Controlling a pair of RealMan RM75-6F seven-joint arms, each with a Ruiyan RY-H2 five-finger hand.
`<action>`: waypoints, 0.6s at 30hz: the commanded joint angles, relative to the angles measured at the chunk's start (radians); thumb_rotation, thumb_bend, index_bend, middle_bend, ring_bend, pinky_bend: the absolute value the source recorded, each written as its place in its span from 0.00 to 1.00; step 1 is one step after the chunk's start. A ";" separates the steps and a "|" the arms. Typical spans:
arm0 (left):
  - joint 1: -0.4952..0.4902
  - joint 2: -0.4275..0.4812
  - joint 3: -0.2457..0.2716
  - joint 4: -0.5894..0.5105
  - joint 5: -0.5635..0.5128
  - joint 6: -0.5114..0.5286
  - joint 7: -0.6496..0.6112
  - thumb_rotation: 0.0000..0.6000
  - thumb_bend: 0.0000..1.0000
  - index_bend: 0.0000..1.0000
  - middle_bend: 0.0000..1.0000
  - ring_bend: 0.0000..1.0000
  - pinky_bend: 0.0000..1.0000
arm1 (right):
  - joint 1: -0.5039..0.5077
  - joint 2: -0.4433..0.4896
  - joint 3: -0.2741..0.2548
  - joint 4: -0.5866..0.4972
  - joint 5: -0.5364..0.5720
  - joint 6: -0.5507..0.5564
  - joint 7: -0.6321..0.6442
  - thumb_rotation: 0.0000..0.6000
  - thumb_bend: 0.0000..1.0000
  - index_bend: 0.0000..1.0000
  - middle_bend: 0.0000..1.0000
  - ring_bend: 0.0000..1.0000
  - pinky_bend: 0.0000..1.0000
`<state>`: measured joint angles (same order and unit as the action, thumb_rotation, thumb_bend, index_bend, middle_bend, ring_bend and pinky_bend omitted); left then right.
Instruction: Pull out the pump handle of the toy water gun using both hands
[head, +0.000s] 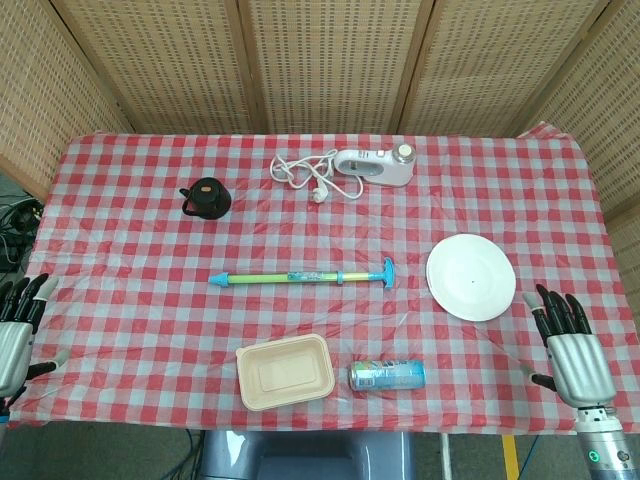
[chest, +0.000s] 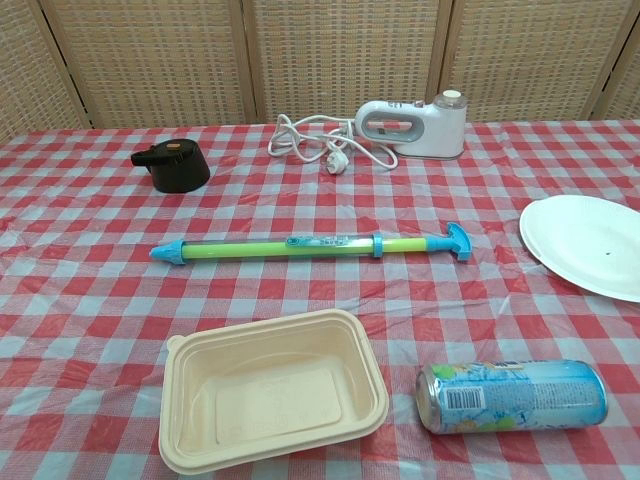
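The toy water gun (chest: 312, 245) lies flat on the checked tablecloth (chest: 80, 290), pump handle (chest: 457, 241) pointing right, between the beige container (chest: 272, 400) and the white appliance (chest: 412, 128).

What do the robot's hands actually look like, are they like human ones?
Roughly, yes. The right hand has a silver-grey metal back, dark black fingers and grey tips, on a grey wrist with a small green light. The left hand looks the same, silver with black fingers and pale tips, though the frame edge cuts it off.
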<state>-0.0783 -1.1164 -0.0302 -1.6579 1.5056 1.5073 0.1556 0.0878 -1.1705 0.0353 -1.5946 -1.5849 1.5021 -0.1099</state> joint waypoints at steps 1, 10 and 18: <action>0.002 -0.003 -0.003 0.001 -0.003 0.005 -0.001 1.00 0.11 0.00 0.00 0.00 0.00 | 0.004 -0.014 0.001 0.007 -0.030 0.019 0.008 1.00 0.11 0.00 0.00 0.00 0.00; -0.002 -0.020 -0.019 0.012 -0.014 0.010 0.006 1.00 0.12 0.00 0.00 0.00 0.00 | 0.101 -0.067 0.074 -0.075 -0.028 -0.053 -0.160 1.00 0.11 0.14 0.27 0.23 0.04; -0.007 -0.042 -0.034 0.040 -0.031 0.011 0.004 1.00 0.12 0.00 0.00 0.00 0.00 | 0.248 -0.207 0.148 -0.100 0.094 -0.241 -0.384 1.00 0.14 0.29 0.67 0.62 0.23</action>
<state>-0.0847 -1.1570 -0.0624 -1.6204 1.4777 1.5201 0.1608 0.2790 -1.3189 0.1505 -1.6887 -1.5476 1.3292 -0.4265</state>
